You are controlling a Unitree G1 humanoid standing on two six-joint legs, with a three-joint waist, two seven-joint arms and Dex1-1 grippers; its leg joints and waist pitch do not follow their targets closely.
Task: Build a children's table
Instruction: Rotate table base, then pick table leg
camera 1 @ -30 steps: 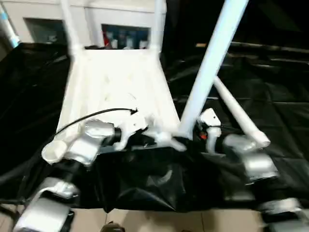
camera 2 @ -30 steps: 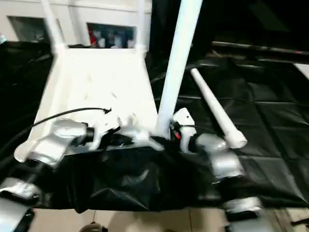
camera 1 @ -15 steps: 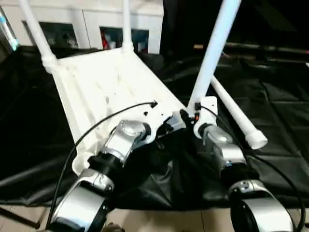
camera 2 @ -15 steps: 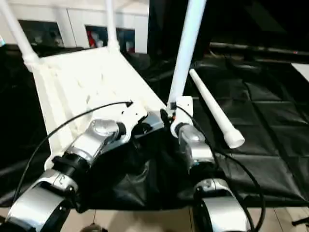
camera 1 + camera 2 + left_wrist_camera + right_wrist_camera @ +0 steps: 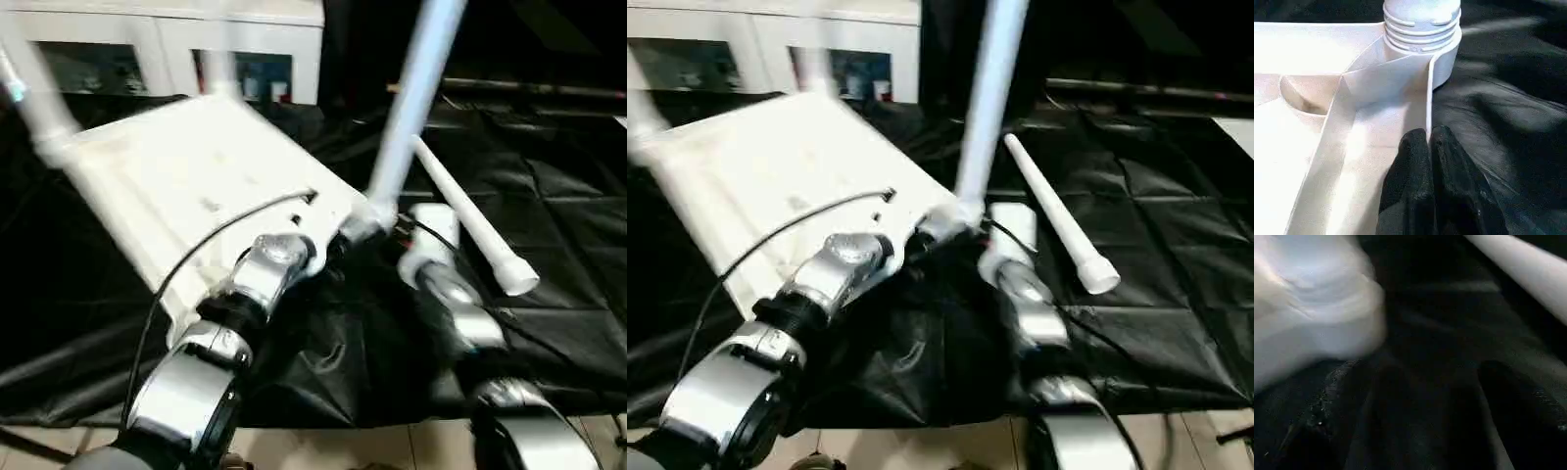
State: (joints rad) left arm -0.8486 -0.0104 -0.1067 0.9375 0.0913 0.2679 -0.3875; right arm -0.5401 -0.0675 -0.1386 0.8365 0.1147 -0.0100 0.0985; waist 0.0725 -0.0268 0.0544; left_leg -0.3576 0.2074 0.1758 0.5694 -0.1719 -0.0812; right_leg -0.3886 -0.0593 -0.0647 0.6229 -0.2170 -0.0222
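Note:
The white table top point(image 5: 176, 176) lies underside up on the black cloth. A white leg point(image 5: 407, 108) stands upright in its near right corner socket point(image 5: 1422, 29). Two more legs point(image 5: 34, 98) rise at the far corners. One loose leg point(image 5: 470, 230) lies on the cloth to the right. My left gripper point(image 5: 1429, 134) is shut on the top's thin rim, just short of that socket. My right gripper point(image 5: 1425, 382) stands open beside the upright leg's base, with nothing between its fingers point(image 5: 1337, 396).
The black-draped work table point(image 5: 549, 323) ends at a front edge near my forearms, with tiled floor point(image 5: 343, 446) below. White cabinets point(image 5: 245, 29) stand behind. A black cable point(image 5: 216, 245) loops over my left forearm.
The table top has turned on the cloth, and its legs have moved with it. My right gripper has opened wider and drawn back from the upright leg's base. My left gripper keeps its hold on the rim.

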